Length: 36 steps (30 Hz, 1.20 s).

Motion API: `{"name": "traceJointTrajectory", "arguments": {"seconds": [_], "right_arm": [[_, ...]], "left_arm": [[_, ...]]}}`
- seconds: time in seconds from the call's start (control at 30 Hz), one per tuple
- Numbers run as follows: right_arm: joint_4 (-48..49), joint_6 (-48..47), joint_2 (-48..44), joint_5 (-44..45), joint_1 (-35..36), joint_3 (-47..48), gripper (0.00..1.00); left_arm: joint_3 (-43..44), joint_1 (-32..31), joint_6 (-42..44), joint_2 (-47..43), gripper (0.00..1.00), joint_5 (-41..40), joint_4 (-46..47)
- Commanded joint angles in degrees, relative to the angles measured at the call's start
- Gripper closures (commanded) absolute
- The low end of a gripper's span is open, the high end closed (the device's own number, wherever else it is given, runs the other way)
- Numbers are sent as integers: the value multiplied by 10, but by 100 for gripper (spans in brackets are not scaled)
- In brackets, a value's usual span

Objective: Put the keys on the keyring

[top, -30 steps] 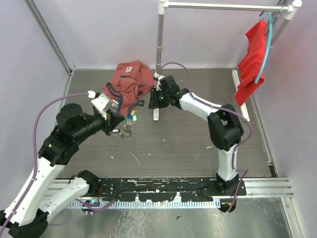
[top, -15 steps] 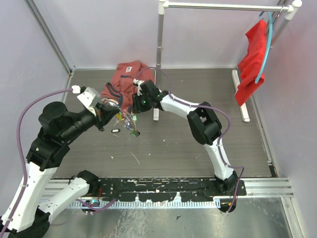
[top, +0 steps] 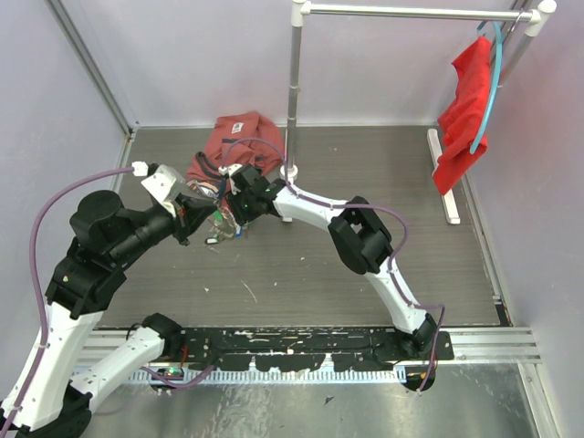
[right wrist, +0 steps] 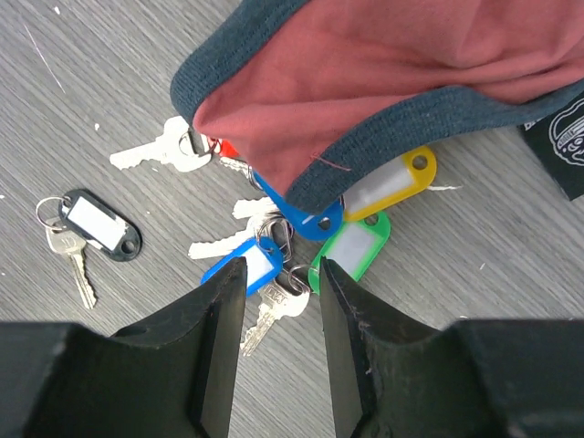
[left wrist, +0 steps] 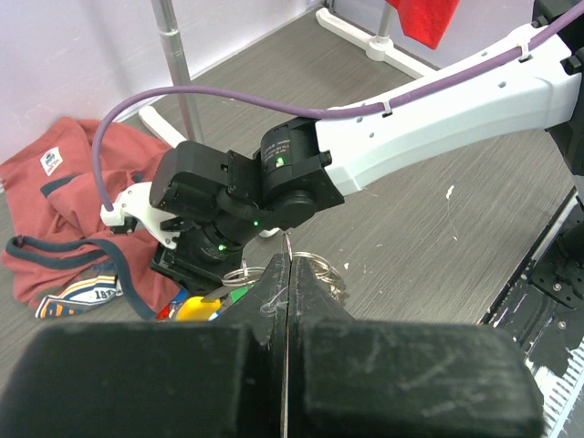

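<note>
Right gripper [right wrist: 279, 270]: jaws narrowly parted, tagged keys [right wrist: 303, 223] directly below fingertips. Left gripper [left wrist: 286, 272]: clamped on keyring [left wrist: 315, 265].

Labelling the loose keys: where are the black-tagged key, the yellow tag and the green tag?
black-tagged key [right wrist: 96, 223]: right wrist view, on its white label.
yellow tag [right wrist: 391, 186]: right wrist view, middle of its pale label.
green tag [right wrist: 350, 248]: right wrist view, on its white label.

The overhead camera looks down from behind the arm bases over the whole grey plank bench [top: 301, 265]. The left wrist camera faces low across it toward the crumpled red sweatshirt [left wrist: 55, 192]. The right wrist camera, the closest, looks straight down on its hem. All three views share that sweatshirt.
</note>
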Motion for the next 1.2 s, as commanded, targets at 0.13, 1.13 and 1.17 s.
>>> {"name": "traceJointTrajectory", "arguments": {"seconds": [0.13,1.13,1.17], "right_arm": [[-15,-44,-24,14,1,-12,58],[44,-102,-137,-8,4,-147,99],[46,-102,-151,-8,4,-162,99]], "left_arm": [[21,2,16,-3,100,1,3],[12,2,22,4,100,13,8],[10,2,21,3,100,15,9]]}}
